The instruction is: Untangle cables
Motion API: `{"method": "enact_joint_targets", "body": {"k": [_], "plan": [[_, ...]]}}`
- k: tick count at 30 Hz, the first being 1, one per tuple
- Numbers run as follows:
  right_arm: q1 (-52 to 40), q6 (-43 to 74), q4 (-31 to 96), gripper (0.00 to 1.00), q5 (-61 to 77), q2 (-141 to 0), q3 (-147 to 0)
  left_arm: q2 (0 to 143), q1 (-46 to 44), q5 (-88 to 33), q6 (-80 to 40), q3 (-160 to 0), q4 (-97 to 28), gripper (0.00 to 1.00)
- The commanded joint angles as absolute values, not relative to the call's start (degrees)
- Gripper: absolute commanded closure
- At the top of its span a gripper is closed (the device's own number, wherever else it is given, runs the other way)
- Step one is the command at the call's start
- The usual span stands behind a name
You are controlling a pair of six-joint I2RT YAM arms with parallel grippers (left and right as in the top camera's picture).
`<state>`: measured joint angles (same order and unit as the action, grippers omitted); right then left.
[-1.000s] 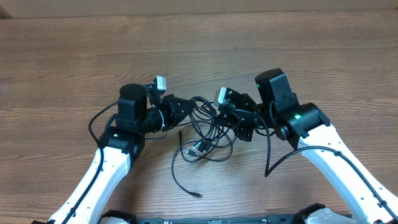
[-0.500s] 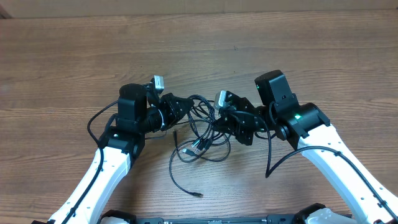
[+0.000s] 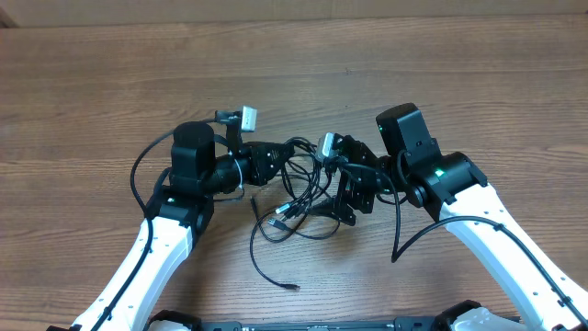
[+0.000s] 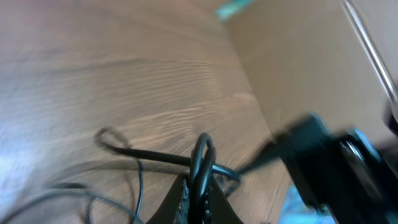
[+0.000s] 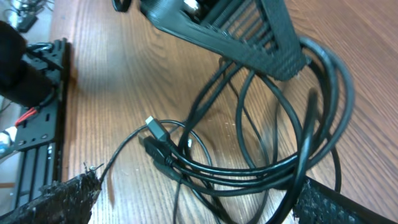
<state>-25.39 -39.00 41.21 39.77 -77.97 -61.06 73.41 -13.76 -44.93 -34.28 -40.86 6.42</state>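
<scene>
The cables (image 3: 303, 198) are thin black cords knotted in a clump hanging above the wooden table between my two arms. One loose strand trails toward the front and ends in a small plug (image 3: 292, 288). My left gripper (image 3: 282, 159) is shut on a cable loop (image 4: 203, 158) at the clump's left side, and its fingertips (image 4: 186, 198) pinch the cord. My right gripper (image 3: 331, 191) stands wide open over the clump's right side. Several cords (image 5: 249, 168) and two plugs (image 5: 158, 138) lie between its fingers (image 5: 68, 196), with nothing gripped.
The left gripper's black body (image 5: 236, 31) shows at the top of the right wrist view. Thicker arm wires (image 3: 400, 230) loop outward beside the left arm (image 3: 142, 170) and the right arm. The table's front edge (image 3: 303, 324) lies near the arm bases.
My right gripper has gone from shut to wide open and let go of the cables. The left wrist has turned and shifted slightly right, still gripping its loop.
</scene>
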Motion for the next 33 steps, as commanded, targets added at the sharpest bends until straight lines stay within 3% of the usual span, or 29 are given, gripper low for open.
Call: {"method": "enact_joint_targets", "body": {"k": [1, 9, 17, 26, 28, 31, 32, 33], "plan": [[-25.36, -38.98, 40.38, 0.00, 38.00, -78.11, -62.48, 73.43, -13.52, -54.46, -18.59, -41.30, 10.28, 0.96], [-25.36, -38.83, 37.26, 0.00, 35.51, -75.33, -63.81, 73.43, -13.52, -59.22, -10.17, -41.30, 12.78, 0.96], [-25.36, -38.83, 33.82, 0.00, 31.94, -70.46, -63.83, 73.43, -13.52, -71.66, -4.19, -41.30, 16.21, 0.96], [-25.36, -38.83, 32.36, 0.00, 31.57, -66.35, -63.83, 73.43, -13.52, -74.65, -2.11, -41.30, 16.64, 0.96], [-25.36, -38.83, 32.51, 0.17, 31.62, -66.11, -63.81, 73.43, -13.52, -76.18, -1.17, -41.30, 16.62, 0.96], [-25.36, -38.85, 32.49, 0.54, 32.45, -66.02, -63.81, 73.43, -13.54, -76.60, -1.17, -41.30, 16.62, 0.96], [-25.39, -38.85, 32.42, 0.63, 33.01, -66.02, -63.81, 73.43, -13.54, -76.62, -0.86, -41.30, 16.62, 0.96], [-25.36, -38.85, 32.38, 0.65, 33.63, -66.02, -63.83, 73.43, -13.54, -76.90, -0.19, -41.30, 16.60, 0.96]]}}
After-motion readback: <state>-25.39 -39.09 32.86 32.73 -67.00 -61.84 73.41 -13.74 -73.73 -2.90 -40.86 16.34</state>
